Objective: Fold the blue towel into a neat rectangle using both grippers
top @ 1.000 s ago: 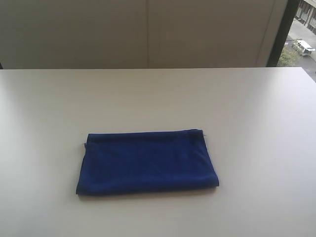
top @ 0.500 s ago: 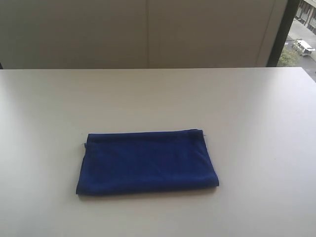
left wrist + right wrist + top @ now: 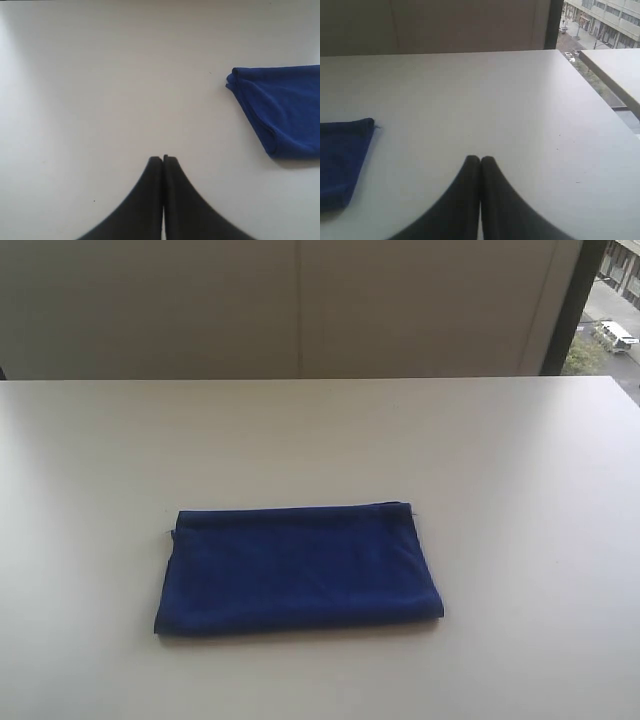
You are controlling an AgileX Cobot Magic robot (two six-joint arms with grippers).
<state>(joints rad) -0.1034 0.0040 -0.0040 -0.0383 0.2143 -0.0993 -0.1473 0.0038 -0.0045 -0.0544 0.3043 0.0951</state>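
On the pale, smooth white worktop (image 3: 500,440), slightly left of the middle and toward the near edge in the exterior view, lies the deep royal-blue soft microfibre towel (image 3: 298,568). It is folded into a flat, nearly rectangular stack. Its near edge is a rounded fold, and layered edges show along its far side and left end. A tiny pale speck at its far right corner may be a tag or a loose thread; the view is too coarse to say.

The left arm's narrow black fingers (image 3: 142,205) are pressed together, pinching nothing, over bare worktop and well apart from the towel's short end. The right arm's narrow black fingers (image 3: 502,205) are likewise pressed together and empty, apart from the towel's corner. A dark-framed window (image 3: 600,310) shows a street beyond the worktop's far right.
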